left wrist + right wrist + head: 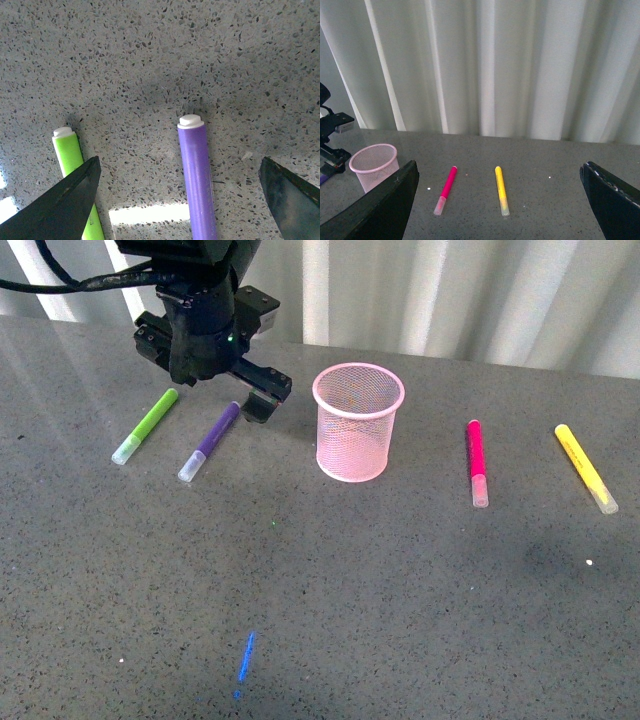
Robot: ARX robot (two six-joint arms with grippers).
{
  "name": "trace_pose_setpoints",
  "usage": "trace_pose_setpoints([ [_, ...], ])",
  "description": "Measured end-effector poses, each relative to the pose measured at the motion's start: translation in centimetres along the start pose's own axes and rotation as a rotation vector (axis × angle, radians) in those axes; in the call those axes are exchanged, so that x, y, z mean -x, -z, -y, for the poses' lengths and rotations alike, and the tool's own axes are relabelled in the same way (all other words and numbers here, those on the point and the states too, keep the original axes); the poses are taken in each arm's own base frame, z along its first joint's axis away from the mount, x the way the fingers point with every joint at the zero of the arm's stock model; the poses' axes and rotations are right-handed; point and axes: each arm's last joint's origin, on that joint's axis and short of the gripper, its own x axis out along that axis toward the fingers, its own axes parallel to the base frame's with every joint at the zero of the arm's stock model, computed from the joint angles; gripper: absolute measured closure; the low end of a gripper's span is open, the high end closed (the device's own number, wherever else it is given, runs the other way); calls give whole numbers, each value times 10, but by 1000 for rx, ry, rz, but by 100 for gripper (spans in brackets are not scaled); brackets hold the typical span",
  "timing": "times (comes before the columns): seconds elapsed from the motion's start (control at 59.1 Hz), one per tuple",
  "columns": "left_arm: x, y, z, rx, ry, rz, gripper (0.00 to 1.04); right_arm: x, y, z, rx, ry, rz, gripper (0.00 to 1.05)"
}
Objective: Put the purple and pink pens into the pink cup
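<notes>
The purple pen (pixel 210 441) lies on the grey table left of the pink mesh cup (pixel 357 421). My left gripper (pixel 255 395) hangs open low over the pen's far end. In the left wrist view the purple barrel (pixel 197 177) lies between the wide-open fingers (pixel 65 205), touching neither. The pink pen (pixel 476 461) lies right of the cup; it also shows in the right wrist view (pixel 446 188), as does the cup (pixel 373 165). My right gripper (pixel 500 200) is open and empty, well above the table; it is out of the front view.
A lime-green marker (pixel 146 425) lies just left of the purple pen, close to my left finger in the left wrist view (pixel 70 155). A yellow marker (pixel 585 467) lies at the far right. White curtains (pixel 485 65) hang behind the table.
</notes>
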Motion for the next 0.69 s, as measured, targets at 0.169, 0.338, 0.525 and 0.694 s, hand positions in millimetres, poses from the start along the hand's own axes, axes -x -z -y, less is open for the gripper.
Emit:
trace_pose_setpoints([
  [0.169, -3, -2, 2, -1, 4, -9, 7, 0, 0, 0, 0, 0, 0, 7],
  [0.338, -9, 0, 7, -12, 9, -35, 7, 0, 0, 0, 0, 0, 0, 7],
  [0.525, -13, -1, 9, 3, 19, -51, 28, 0, 0, 0, 0, 0, 0, 7],
  [0.694, -15, -2, 14, 9, 32, -54, 55, 0, 0, 0, 0, 0, 0, 7],
])
